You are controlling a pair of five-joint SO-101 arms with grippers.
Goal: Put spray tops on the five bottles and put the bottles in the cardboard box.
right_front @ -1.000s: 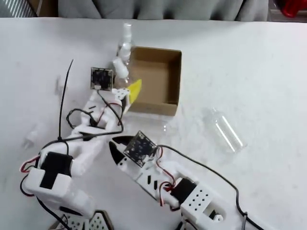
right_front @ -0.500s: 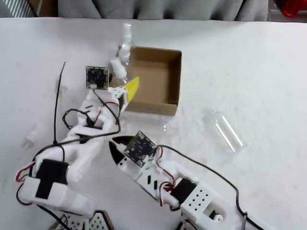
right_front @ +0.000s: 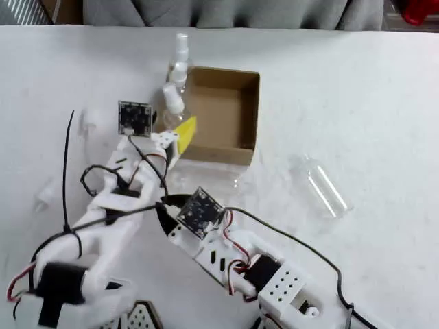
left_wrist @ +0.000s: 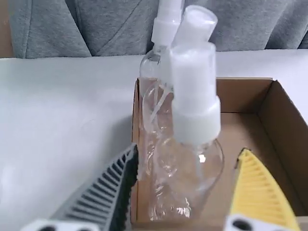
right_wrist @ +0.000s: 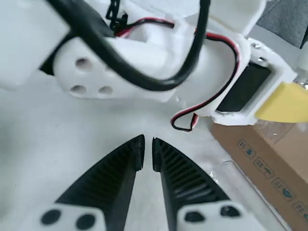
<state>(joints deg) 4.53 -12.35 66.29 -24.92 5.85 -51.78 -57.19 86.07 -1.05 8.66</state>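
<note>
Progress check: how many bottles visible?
4. Three spray-topped bottles stand by the cardboard box's left wall, nearest inside the open left end effector; a fourth bottle lies right of the box. Others may be hidden.

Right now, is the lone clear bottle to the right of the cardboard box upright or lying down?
Lying down: in the high view the bottle lies flat on the table, apart from the cardboard box.

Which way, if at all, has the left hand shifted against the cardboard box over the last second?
Yes. In the high view the left hand has slid slightly left and back toward the arms' bases, away from the cardboard box.
</note>
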